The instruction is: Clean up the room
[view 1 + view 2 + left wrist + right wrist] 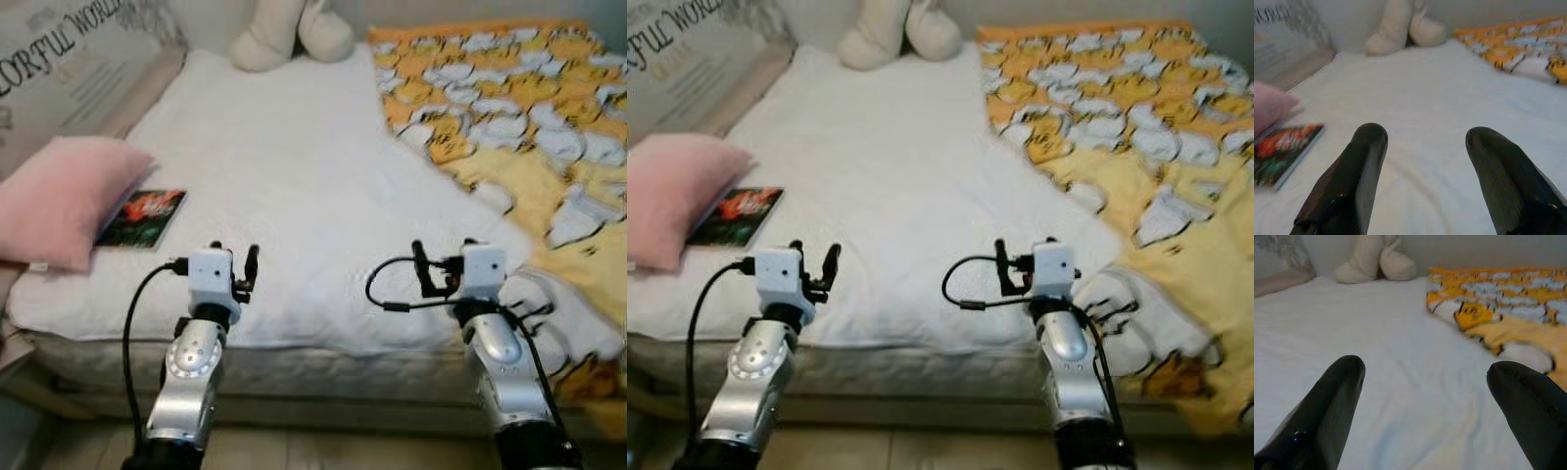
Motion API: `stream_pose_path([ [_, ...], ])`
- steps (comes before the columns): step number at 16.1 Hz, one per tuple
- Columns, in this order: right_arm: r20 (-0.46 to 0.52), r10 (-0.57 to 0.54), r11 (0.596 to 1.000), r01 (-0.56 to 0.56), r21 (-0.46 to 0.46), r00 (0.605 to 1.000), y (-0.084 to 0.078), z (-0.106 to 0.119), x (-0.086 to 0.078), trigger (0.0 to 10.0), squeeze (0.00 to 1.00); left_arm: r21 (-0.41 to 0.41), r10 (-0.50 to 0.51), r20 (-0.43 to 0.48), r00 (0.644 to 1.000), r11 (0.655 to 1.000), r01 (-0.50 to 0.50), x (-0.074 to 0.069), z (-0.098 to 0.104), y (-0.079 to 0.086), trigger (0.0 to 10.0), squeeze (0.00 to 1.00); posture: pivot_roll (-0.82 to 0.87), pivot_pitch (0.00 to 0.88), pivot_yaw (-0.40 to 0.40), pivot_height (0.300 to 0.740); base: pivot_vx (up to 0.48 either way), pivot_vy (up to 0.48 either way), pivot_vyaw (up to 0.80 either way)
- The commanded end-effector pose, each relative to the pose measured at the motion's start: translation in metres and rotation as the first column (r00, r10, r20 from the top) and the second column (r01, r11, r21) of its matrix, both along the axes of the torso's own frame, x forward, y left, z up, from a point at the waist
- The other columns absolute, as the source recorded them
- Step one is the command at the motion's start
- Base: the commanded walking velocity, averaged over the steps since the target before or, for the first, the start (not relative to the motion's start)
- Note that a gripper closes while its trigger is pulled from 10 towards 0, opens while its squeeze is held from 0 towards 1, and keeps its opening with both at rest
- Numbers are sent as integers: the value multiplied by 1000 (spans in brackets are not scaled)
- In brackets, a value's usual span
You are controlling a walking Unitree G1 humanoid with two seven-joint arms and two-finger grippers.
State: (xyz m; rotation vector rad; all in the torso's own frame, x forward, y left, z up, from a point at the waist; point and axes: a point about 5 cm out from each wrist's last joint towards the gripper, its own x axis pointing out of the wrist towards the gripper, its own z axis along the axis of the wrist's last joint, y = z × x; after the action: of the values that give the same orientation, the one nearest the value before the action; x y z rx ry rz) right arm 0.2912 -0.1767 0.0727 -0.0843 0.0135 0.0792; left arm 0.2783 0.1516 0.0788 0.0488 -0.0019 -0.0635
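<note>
A white-sheeted bed (294, 166) lies before me. A yellow and orange patterned blanket (529, 127) lies rumpled over its right side and spills off the near right corner. A dark book (145, 217) with a red cover picture rests at the left, partly tucked under a pink pillow (59, 196). A cream plush toy (289, 29) sits at the far edge. My left gripper (235, 262) hovers open over the near edge of the bed, right of the book (1283, 152). My right gripper (441, 259) is open too, just left of the blanket (1498, 308).
A printed board with lettering (69, 59) leans along the bed's left side behind the pillow. The mattress front edge (323, 367) runs just below both wrists, with a strip of floor (323, 450) under it.
</note>
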Motion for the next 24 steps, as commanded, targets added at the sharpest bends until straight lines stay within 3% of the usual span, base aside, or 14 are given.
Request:
stream_pose_path([
  [1,6,30,999,-30,13,1000,10,1,1,10000,0,16,6,10,1000,1000,-6,-1,1,8,10000,0,-142,0,126,740,277,-390,0],
  [11,-4,29,1000,-29,9,1000,8,-2,1,10000,0,-19,-40,45,998,999,41,-5,6,3,10000,0,-141,0,133,740,78,-441,0],
  [18,-15,39,999,-39,4,999,7,-5,-2,10000,0,-28,-20,28,999,999,21,-6,3,6,10000,0,-141,0,135,740,0,-468,0],
  [24,-32,66,998,-66,0,997,12,-7,-3,10000,0,6,-27,-3,1000,1000,27,-4,-1,9,10000,0,-136,0,137,740,0,0,-126],
])
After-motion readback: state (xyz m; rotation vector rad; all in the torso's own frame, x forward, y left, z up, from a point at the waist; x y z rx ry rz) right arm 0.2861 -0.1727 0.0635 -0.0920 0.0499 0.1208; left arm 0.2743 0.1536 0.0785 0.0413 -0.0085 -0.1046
